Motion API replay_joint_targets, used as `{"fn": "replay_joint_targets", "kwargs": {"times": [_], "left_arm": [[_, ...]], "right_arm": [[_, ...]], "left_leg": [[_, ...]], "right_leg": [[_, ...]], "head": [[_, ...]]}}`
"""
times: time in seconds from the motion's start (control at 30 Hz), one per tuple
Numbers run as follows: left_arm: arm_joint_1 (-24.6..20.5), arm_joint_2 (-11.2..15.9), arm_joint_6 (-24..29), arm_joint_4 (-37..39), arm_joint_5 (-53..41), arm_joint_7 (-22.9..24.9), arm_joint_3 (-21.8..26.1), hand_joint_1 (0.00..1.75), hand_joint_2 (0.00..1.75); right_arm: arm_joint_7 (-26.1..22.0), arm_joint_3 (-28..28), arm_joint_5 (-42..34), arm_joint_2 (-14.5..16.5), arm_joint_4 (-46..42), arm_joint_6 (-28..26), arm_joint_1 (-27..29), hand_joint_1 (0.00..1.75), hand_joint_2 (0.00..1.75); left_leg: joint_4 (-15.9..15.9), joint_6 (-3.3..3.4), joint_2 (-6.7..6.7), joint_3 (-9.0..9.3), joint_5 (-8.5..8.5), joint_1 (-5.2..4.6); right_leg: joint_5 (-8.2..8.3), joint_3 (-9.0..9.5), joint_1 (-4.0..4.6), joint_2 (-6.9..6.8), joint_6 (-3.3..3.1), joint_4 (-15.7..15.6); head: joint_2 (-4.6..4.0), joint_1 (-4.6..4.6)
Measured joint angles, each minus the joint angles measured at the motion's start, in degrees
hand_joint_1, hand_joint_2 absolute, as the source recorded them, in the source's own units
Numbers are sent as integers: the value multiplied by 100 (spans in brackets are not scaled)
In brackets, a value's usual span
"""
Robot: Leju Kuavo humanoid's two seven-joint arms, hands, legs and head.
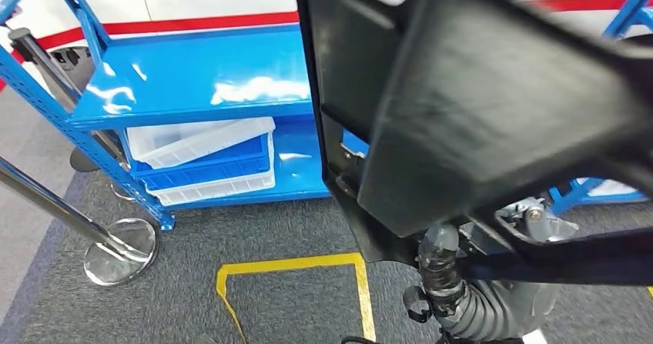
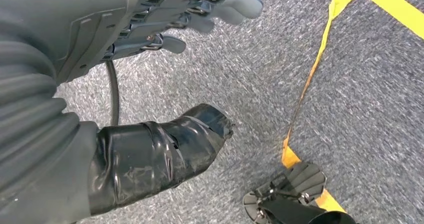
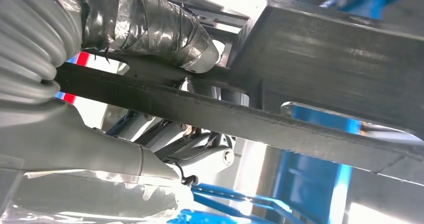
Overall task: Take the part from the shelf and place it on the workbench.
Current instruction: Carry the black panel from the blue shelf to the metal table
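Part (image 1: 493,105) gripped by right robot hand (image 3: 200,149), thumb over bar; left robot hand (image 2: 190,13) empty, fingers apart.

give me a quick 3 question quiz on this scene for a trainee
1. True or false: the black part lies on the blue shelf.
2. Which hand holds the part: A) left hand, B) right hand?
3. Fill in: the stacked white and blue bins sit on the ____ level of the shelf.

Key: 1 false, it is held up, close to the head camera. 2 B. 3 lower.
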Motion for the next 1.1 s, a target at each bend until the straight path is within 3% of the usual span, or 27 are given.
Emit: {"fn": "replay_joint_targets", "kwargs": {"times": [0.03,0.07,0.17,0.2,0.23,0.27,0.33,0.4,0.47,0.53,0.57,0.6,0.67,0.7,0.73,0.8,0.83,0.87,0.93,1.0,1.07,1.1], "left_arm": [[12,2,8,1,22,-2,-2,0,175],[24,2,13,1,44,-2,-2,0,175],[31,0,19,2,83,-2,-3,0,175],[27,0,20,2,90,-2,-3,0,175],[25,1,21,2,96,-1,-4,0,175],[25,1,24,2,100,1,-4,0,175],[18,4,40,2,124,10,-4,0,175],[-10,15,80,3,177,26,-4,0,175],[-36,27,133,4,256,51,-3,0,175],[-41,23,170,4,360,93,-1,0,175],[-39,16,172,4,424,131,1,0,175],[-33,8,165,4,490,176,3,0,175],[-20,-3,146,4,618,263,13,0,175],[-16,-7,147,4,665,289,22,0,175],[-13,-13,158,4,703,303,31,0,175],[-7,-31,192,4,765,327,51,0,175],[-4,-41,211,4,795,349,66,0,175],[-1,-49,229,4,821,376,85,0,175],[-3,-58,247,4,867,457,127,0,175],[4,-60,219,4,931,550,167,0,175],[34,-63,164,5,999,625,210,0,175],[48,-67,132,7,1015,659,232,0,175]], "right_arm": [[-69,0,-115,0,3,7,-12,175,175],[-125,0,-203,0,5,18,-24,175,175],[-189,0,-304,0,8,47,-46,175,175],[-194,0,-311,0,8,49,-46,175,175],[-195,0,-316,0,8,51,-46,175,175],[-200,0,-332,0,8,55,-46,175,175],[-235,1,-423,0,9,72,-58,175,175],[-324,1,-606,0,14,108,-103,175,175],[-453,1,-843,0,34,155,-177,175,175],[-583,2,-1083,0,82,210,-247,175,175],[-643,2,-1192,1,119,246,-286,175,175],[-705,3,-1292,1,168,294,-334,175,175],[-828,13,-1465,2,287,402,-444,175,175],[-891,26,-1540,4,354,456,-496,175,175],[-955,42,-1616,9,425,507,-538,175,175],[-1072,84,-1773,28,564,601,-623,175,175],[-1126,104,-1852,46,637,647,-667,175,175],[-1176,122,-1917,68,702,688,-712,175,175],[-1288,144,-2014,121,821,761,-790,175,175],[-1401,158,-2099,178,941,819,-845,175,175],[-1502,185,-2190,239,1070,874,-896,175,175],[-1550,202,-2228,272,1129,906,-926,175,175]], "left_leg": [[29,-33,-4,-40,-43,17],[123,-66,-8,-94,-196,31],[931,-120,-14,-299,-1046,43],[1248,-117,-16,-324,-1205,42],[1462,-104,-19,-292,-1217,39],[1521,-82,-22,-177,-1102,32],[1068,-6,-26,345,-799,-3],[197,80,-25,991,-866,-60],[-295,141,-25,1258,-1002,-107],[-395,186,-14,1213,-862,-112],[-444,215,-3,1173,-765,-103],[-493,240,4,1115,-668,-86],[-519,274,-4,949,-515,-73],[-513,272,-23,853,-448,-70],[-497,260,-45,752,-373,-66],[-434,218,-113,533,-240,-53],[-378,189,-155,421,-190,-44],[-308,156,-198,311,-158,-40],[-159,84,-301,139,-104,-36],[-96,9,-418,41,-28,-22],[-21,-52,-413,-40,-46,0],[136,-82,-348,-118,-159,7]], "right_leg": [[62,-61,4,-10,-64,0],[131,-135,1,-18,-123,-8],[354,-402,18,-26,-206,-16],[434,-507,33,-26,-213,-14],[515,-611,47,-25,-216,-11],[593,-717,60,-25,-216,-8],[737,-879,72,-26,-206,-6],[866,-959,73,-36,-168,-15],[1000,-964,52,-57,-103,-74],[1098,-959,36,-61,-35,-155],[995,-983,42,-52,-9,-116],[772,-1031,50,-40,8,30],[151,-1155,57,-26,26,623],[-13,-1203,52,-24,38,978],[0,-1215,45,-24,49,1268],[359,-1055,20,-11,67,1441],[502,-834,3,37,70,1244],[482,-538,-10,134,70,894],[161,-40,-22,310,48,177],[-29,86,-4,295,-7,-87],[21,55,-7,168,-88,-95],[51,38,-17,103,-130,-105]], "head": [[0,-2],[0,-12],[-1,-50],[-1,-54],[-1,-54],[0,-55],[0,-56],[0,-54],[0,-65],[0,-84],[0,-89],[0,-77],[0,-54],[0,-47],[0,-44],[-1,-39],[-1,-39],[-1,-34],[0,-30],[0,-26],[0,-32],[0,-52]]}}
